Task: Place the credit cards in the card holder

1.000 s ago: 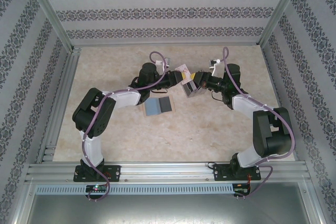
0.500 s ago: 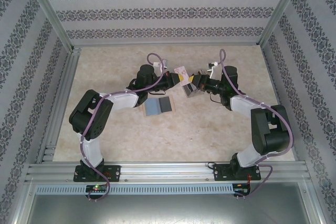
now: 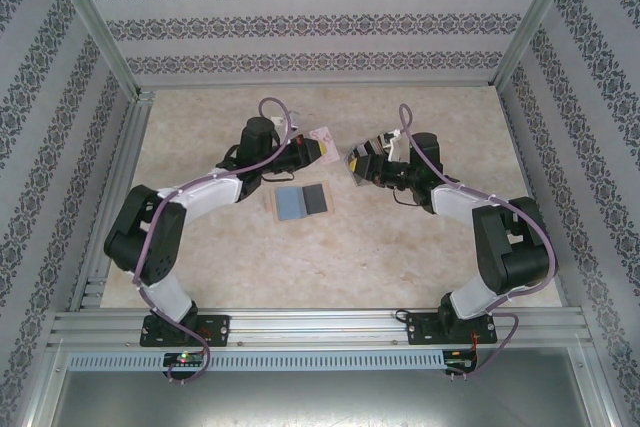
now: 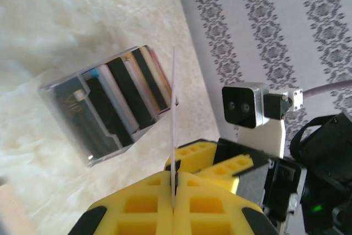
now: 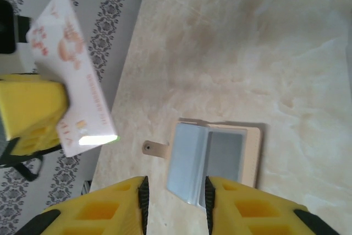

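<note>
While the left gripper [image 4: 174, 186] pinched a white printed card [image 4: 174, 108], the right gripper [image 5: 175, 192] was open above a clear plastic card holder [image 4: 104, 108].
Its slots lay just right of the card, near but apart.

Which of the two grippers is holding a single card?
The left gripper: it pinches one white card, whereas the right gripper is open above a clear card box.

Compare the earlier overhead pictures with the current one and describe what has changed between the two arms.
The left fingers, still pinching the white card, drew back toward their own side, away from the clear card holder below the right fingers. This opened a gap, and the left elbow swung outward. The right fingers moved lower and opened, and the open beige wallet stayed flat on the table.
</note>
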